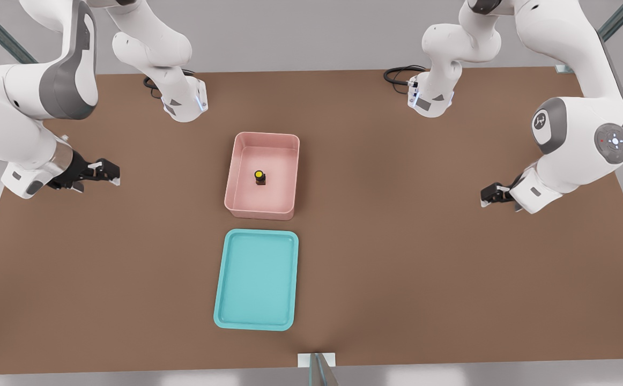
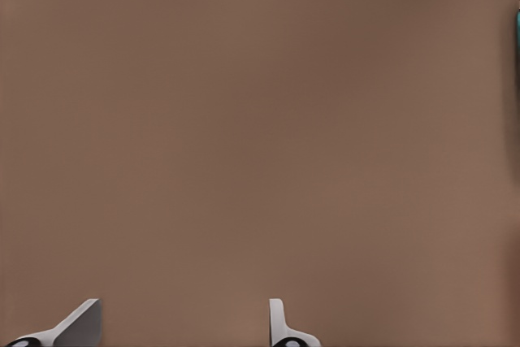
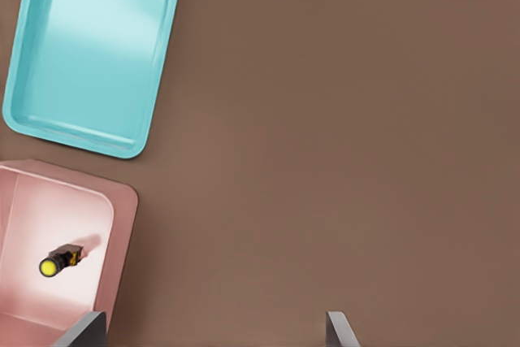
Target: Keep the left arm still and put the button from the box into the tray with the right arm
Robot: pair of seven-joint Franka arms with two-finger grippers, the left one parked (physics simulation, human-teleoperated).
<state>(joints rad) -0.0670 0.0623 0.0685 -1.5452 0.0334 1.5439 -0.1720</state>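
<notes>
**Right gripper open and empty, parked off to the side; button in the box**

Gripper (image 1: 112,174): jaws spread wide, nothing between them. It hangs over bare table at the front view's left, well apart from the box, nose pointing toward the table's middle. In the right wrist view only its two fingertips (image 3: 83,329) show, far apart, with brown tabletop between them.

The right arm (image 1: 32,107) is the one on the front view's left, with a short black cable (image 1: 152,87) tucked at its base.

Button (image 1: 259,177): sits on the floor of the pink box (image 1: 260,213), roughly mid-box, clear of all four walls. The front view sees the yellow cap from above. The right wrist view sees it from the side: button (image 3: 58,262) with its dark body showing beside the cap.

Turquoise tray (image 1: 258,232): holds nothing, lies just beside the box on the camera-near side, a narrow gap between them. The front view shows both whole. The right wrist view shows the tray (image 3: 77,137) whole but only part of the box (image 3: 122,233).

The left wrist view is nearly all tabletop.

Surface: flat brown table (image 1: 424,268), matte. Around it are grey surroundings, with metal frame struts (image 1: 0,32) crossing the far corners.
</notes>
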